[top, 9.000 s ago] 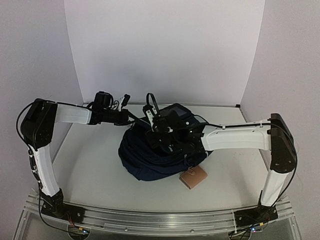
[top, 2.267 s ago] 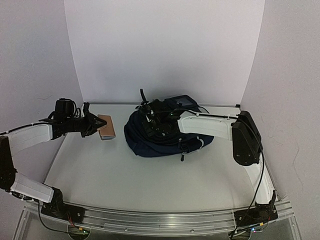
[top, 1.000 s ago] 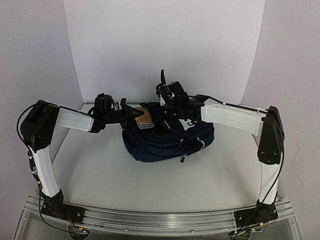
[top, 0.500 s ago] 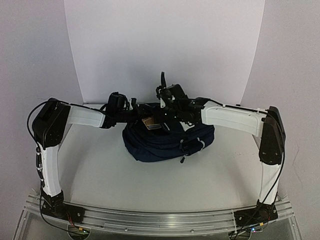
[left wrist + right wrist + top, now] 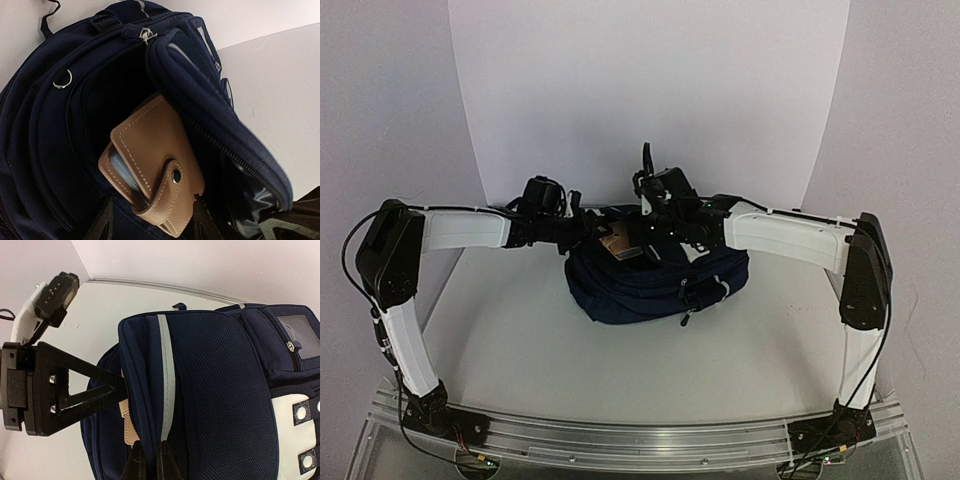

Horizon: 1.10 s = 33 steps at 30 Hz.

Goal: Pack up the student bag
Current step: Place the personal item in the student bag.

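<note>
The student bag [image 5: 650, 285], navy blue, lies at the table's middle back with its main compartment gaping. A tan leather wallet [image 5: 155, 155] with a snap tab sticks halfway out of that opening, tilted. My left gripper [image 5: 152, 229] is open, its black fingers [image 5: 102, 225] standing either side of the wallet's lower end, the left one clear of it. My right gripper [image 5: 150, 462] is shut on the bag's [image 5: 220, 390] striped flap edge and holds it lifted. In the top view the left gripper [image 5: 588, 230] and the right gripper [image 5: 655, 222] meet over the bag's mouth around the wallet [image 5: 618, 243].
A white table [image 5: 520, 340] stretches in front of the bag, with white backdrop walls behind and at both sides. An aluminium rail [image 5: 620, 440] runs along the near edge. The bag's front pocket with a white patch [image 5: 295, 425] faces right.
My left gripper pushed the wallet into the bag's opening, then opened and drew back slightly to the left. The right gripper kept the flap held up.
</note>
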{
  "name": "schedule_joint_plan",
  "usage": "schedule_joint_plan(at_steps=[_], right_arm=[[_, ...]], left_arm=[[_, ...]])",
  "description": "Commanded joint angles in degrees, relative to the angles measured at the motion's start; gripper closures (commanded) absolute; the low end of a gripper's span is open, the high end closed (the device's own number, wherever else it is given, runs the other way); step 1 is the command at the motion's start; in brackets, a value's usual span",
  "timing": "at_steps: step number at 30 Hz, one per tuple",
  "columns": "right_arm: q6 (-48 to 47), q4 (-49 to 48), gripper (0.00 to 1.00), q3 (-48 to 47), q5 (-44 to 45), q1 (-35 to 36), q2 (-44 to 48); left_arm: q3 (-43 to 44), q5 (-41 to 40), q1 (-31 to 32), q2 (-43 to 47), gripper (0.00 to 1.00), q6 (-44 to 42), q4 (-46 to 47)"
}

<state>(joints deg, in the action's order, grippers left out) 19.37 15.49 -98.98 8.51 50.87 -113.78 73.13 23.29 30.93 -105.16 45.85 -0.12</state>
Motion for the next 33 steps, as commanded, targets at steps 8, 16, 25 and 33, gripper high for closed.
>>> schedule_joint_plan(at_steps=[8,16,25,33], right_arm=[[-0.66,-5.38,1.0,-1.63,-1.04,0.87,3.0],[-0.47,-5.47,1.0,-1.55,-1.45,0.87,2.39],[-0.03,-5.47,1.0,-0.13,-0.42,0.89,3.36],[1.79,-4.67,0.5,4.77,2.78,0.85,9.91]], left_arm=[[2.19,2.62,2.34,-2.95,0.66,-0.08,3.28],[7.77,4.74,4.2,-9.12,0.75,-0.27,8.66],[6.44,2.05,4.52,-7.19,0.67,-5.37,10.33],[-6.25,-2.8,0.41,8.01,0.27,-9.39,-1.14]])
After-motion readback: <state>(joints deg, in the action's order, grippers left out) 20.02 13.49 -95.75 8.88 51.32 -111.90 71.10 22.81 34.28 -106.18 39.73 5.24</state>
